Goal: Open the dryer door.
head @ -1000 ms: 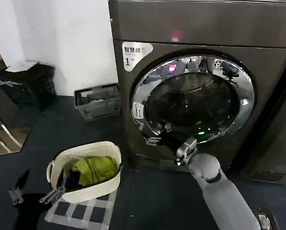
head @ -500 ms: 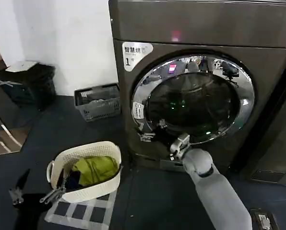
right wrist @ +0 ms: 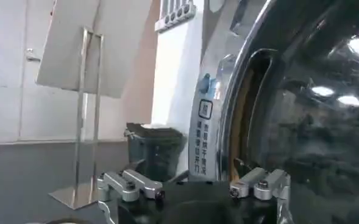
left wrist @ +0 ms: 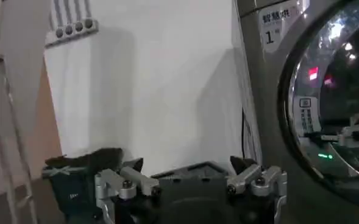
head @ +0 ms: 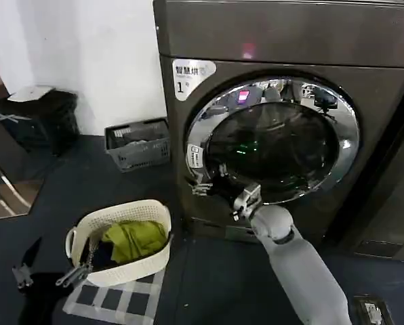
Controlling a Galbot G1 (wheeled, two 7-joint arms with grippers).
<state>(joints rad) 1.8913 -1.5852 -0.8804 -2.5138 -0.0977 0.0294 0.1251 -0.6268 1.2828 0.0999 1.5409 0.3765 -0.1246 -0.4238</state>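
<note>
Reaching low across the dryer (head: 283,40) front, our right gripper (head: 219,187) sits at the lower-left chrome rim of the dryer door (head: 273,139), fingers spread — nothing clamped yet. We judge the door closed; hooking the rim edge beside the white sticker and pulling outward should swing it. Floor ahead looks free, though the laundry basket (head: 120,240) stands near. Our left gripper (left wrist: 191,182) waits open, well apart.

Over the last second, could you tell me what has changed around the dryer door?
The right gripper has slid along the lower chrome ring of the dryer door toward the robot's left, closer to the rim sticker. Its fingers are open and grip nothing. The door stayed shut against the dryer. The left gripper stayed parked low beside the laundry basket, which has not moved.
</note>
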